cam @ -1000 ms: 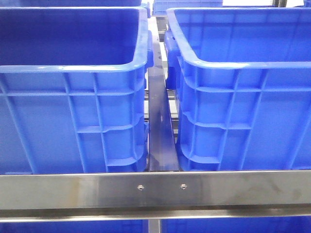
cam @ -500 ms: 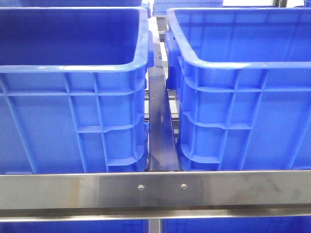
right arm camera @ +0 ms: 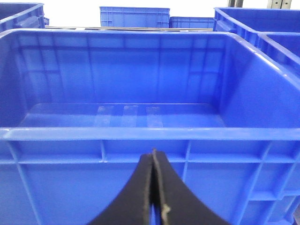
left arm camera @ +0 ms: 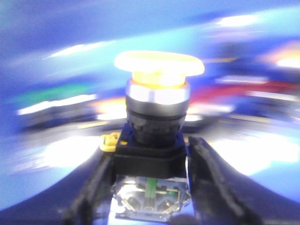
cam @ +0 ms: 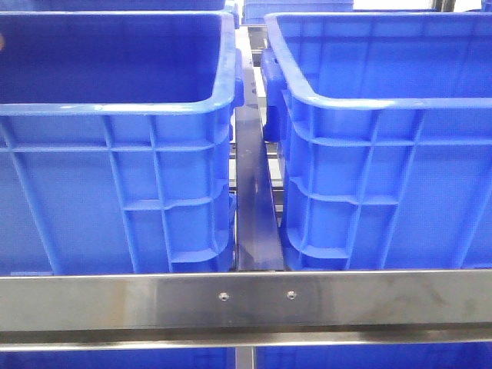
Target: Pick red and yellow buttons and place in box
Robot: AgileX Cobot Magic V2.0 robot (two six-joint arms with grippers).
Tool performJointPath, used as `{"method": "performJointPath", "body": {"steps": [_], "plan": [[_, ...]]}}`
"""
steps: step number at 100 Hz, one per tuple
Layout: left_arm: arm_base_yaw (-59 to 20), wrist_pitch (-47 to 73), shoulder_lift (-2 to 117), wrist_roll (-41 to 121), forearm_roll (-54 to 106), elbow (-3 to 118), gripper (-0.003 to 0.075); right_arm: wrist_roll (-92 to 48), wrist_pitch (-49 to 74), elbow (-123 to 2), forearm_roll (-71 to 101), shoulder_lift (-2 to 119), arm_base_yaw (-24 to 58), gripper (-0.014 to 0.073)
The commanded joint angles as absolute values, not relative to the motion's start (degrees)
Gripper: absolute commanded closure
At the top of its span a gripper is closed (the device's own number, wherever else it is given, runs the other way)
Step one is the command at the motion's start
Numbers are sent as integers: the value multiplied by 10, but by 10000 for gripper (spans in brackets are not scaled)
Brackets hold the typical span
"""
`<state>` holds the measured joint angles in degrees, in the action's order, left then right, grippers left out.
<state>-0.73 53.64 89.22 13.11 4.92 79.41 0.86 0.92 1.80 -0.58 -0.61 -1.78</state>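
Yellow button (left arm camera: 158,63): a mushroom-head push button with a pale yellow cap, a silver collar beneath it and a square black base. It stands upright between the two dark fingers (left arm camera: 213,183) of the left hand (left arm camera: 151,187), which clamp the black base from both sides. A small yellow tab (left arm camera: 108,140) sticks out at one corner of the base, and a clear contact block with a green part shows under the base. The background of the left wrist view is motion-blurred blue with light streaks, so the surroundings of the button cannot be identified there. A red smear appears in that blur; whether it is the red button cannot be told.

Right hand (right arm camera: 153,197): both black fingers are pressed together, tip to tip, with nothing between them. It is positioned just outside the near wall of a large blue box (right arm camera: 140,133), level with the rolled rim. The box floor visible in this view is bare blue plastic.

Front view: two deep blue crates stand side by side, the left crate (cam: 115,108) and the right crate (cam: 369,104), separated by a narrow gap with a dark rail (cam: 255,207). A stainless steel bar (cam: 246,300) runs across in front of them. Neither hand appears in this view.
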Motion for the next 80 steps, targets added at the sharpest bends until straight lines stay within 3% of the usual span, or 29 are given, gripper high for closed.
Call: {"method": "performJointPath", "body": {"steps": [1, 49, 80], "plan": [[-25, 521, 845, 178, 120, 797, 587, 5, -41, 7, -11, -19, -22, 660], [-176, 623, 834, 392, 445, 786, 587, 5, -41, 7, -11, -19, -22, 660], [-258, 643, 834, 401, 479, 786, 587, 5, -41, 7, -11, -19, -22, 660]]}}
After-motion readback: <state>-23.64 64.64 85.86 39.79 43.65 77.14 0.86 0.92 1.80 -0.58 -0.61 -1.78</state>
